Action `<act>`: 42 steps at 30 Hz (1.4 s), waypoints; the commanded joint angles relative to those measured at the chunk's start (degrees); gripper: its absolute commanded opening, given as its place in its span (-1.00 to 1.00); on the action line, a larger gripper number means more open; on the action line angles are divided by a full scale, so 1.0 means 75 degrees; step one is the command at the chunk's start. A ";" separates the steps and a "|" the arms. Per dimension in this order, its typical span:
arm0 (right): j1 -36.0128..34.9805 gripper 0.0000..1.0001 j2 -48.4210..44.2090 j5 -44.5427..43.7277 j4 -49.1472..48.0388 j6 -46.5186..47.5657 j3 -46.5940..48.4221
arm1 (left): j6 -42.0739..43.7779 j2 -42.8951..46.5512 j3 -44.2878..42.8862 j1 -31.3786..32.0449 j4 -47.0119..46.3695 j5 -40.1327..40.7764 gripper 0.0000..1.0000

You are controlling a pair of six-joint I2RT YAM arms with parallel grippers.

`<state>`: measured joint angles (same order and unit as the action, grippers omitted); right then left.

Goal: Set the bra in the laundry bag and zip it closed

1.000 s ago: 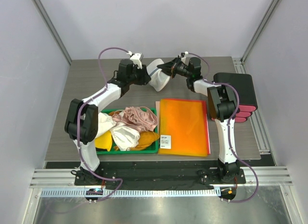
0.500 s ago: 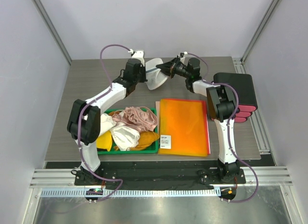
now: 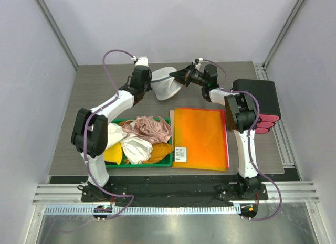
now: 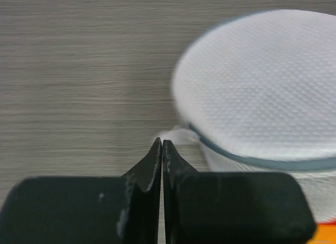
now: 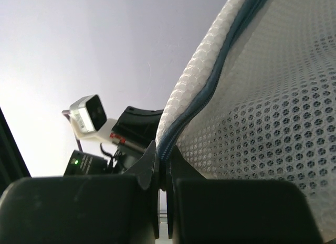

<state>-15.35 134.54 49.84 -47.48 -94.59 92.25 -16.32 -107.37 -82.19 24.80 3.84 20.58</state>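
The white mesh laundry bag (image 3: 167, 84) is held between both grippers at the back of the table. My left gripper (image 3: 150, 80) is at its left side. In the left wrist view the left gripper (image 4: 161, 143) is shut, with a small white tab (image 4: 176, 133) from the bag's blue zipper rim at its tips. The bag's round flap (image 4: 257, 92) lies just beyond. My right gripper (image 3: 181, 76) is shut on the bag's zipper rim (image 5: 210, 81) and holds the right side of the bag (image 5: 273, 128) up. The black bra is not in view.
A green tray (image 3: 163, 163) at the front left holds a pink lacy garment (image 3: 151, 127), white garments (image 3: 134, 147) and a yellow one (image 3: 111, 154). An orange folder (image 3: 201, 138) lies to the right of the tray. A black box (image 3: 260, 97) stands at the right.
My left gripper has moved left and a little back along the bag's rim. The bag has shifted left with it. The right gripper has barely moved.
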 commanded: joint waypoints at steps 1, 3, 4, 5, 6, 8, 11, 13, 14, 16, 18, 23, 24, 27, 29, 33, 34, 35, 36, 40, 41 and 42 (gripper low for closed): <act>0.0184 -0.97 -0.0244 0.0292 -0.0057 0.0271 0.0403 | -0.0203 0.0593 0.0306 -0.0645 0.0122 0.0282 -1.00; 0.0207 -0.98 -0.0197 0.0338 -0.0044 0.0307 0.0497 | -0.0250 0.0664 0.0505 -0.0821 0.0005 -0.0023 -1.00; 0.0207 -0.97 -0.0162 0.0396 -0.0044 0.0307 0.0544 | -0.0227 0.0734 0.0541 -0.0845 -0.0077 -0.0419 -1.00; 0.0207 -0.98 -0.0138 0.0432 -0.0032 0.0342 0.0591 | -0.0169 0.0757 0.0646 -0.0857 -0.0171 -0.0574 -1.00; 0.0207 -0.97 -0.0080 0.0467 -0.0032 0.0354 0.0684 | -0.0145 0.0793 0.0647 -0.0857 -0.0218 -0.0761 -0.99; 0.0207 -0.98 -0.0021 0.0572 -0.0009 0.0400 0.0755 | -0.0156 0.0921 0.0798 -0.0869 -0.0335 -0.1264 -1.00; 0.0207 -0.98 0.0108 0.0759 -0.0055 0.0459 0.0895 | -0.0308 0.1202 0.1090 -0.0869 -0.0685 -0.1873 -1.00; 0.0219 -0.97 0.0248 0.0865 -0.0114 0.0447 0.1047 | -0.0507 0.1308 0.1185 -0.0880 -0.0816 -0.2273 -0.90; 0.0208 -0.98 0.0295 0.0924 -0.0114 0.0459 0.1106 | -0.0554 0.1413 0.1313 -0.0880 -0.0932 -0.2530 -0.80; 0.0207 -0.97 0.0354 0.0994 -0.0091 0.0483 0.1212 | -0.0672 0.1472 0.1431 -0.0869 -0.1295 -0.3316 -0.47; 0.0207 -0.97 0.0413 0.1053 -0.0102 0.0483 0.1270 | -0.0626 0.1484 0.1490 -0.0880 -0.1448 -0.3680 -0.31; 0.0184 -0.98 0.0553 0.1299 -0.0266 0.0459 0.1376 | -0.0497 0.1461 0.1479 -0.0939 -0.1496 -0.4114 0.07; 0.0184 -0.97 0.0565 0.1346 -0.0336 0.0459 0.1365 | -0.0427 0.1438 0.1467 -0.0939 -0.1496 -0.4231 0.17; 0.0184 -0.97 0.0624 0.1393 -0.0512 0.0377 0.1353 | -0.0157 0.1321 0.1339 -0.0927 -0.1251 -0.4443 0.26; 0.0172 -0.98 0.0659 0.1440 -0.0687 0.0191 0.1341 | 0.0088 0.1250 0.1233 -0.0939 -0.1017 -0.4420 0.27; 0.0161 -0.97 0.0788 0.1522 -0.1098 -0.0068 0.1376 | 0.0289 0.1016 0.1104 -0.0939 -0.0781 -0.4279 0.30; 0.0161 -0.97 0.0788 0.1534 -0.1098 -0.0057 0.1365 | 0.0300 0.0923 0.1057 -0.0939 -0.0746 -0.4221 0.32; 0.0161 -0.97 0.0799 0.1545 -0.1110 -0.0045 0.1388 | 0.0359 0.0875 0.1045 -0.0939 -0.0723 -0.4232 0.34; 0.0161 -0.97 0.0811 0.1557 -0.1110 -0.0045 0.1399 | 0.0371 0.0805 0.1010 -0.0939 -0.0722 -0.4232 0.43; 0.0161 -0.81 0.0893 0.1627 -0.0468 0.0551 0.1552 | 0.0079 0.0419 0.0601 -0.0986 -0.0722 -0.4302 0.48; 0.0161 -0.70 0.0882 0.1569 0.0393 0.0854 0.1645 | -0.0038 0.0371 0.0530 -0.0986 -0.0746 -0.4302 0.49; 0.0161 -0.50 0.0858 0.1499 0.1098 0.1983 0.1738 | -0.0248 0.0348 0.0425 -0.0998 -0.0746 -0.4326 0.48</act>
<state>-13.76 141.43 60.82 -49.41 -92.33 101.08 -15.90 -103.92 -74.72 17.91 -1.41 -10.74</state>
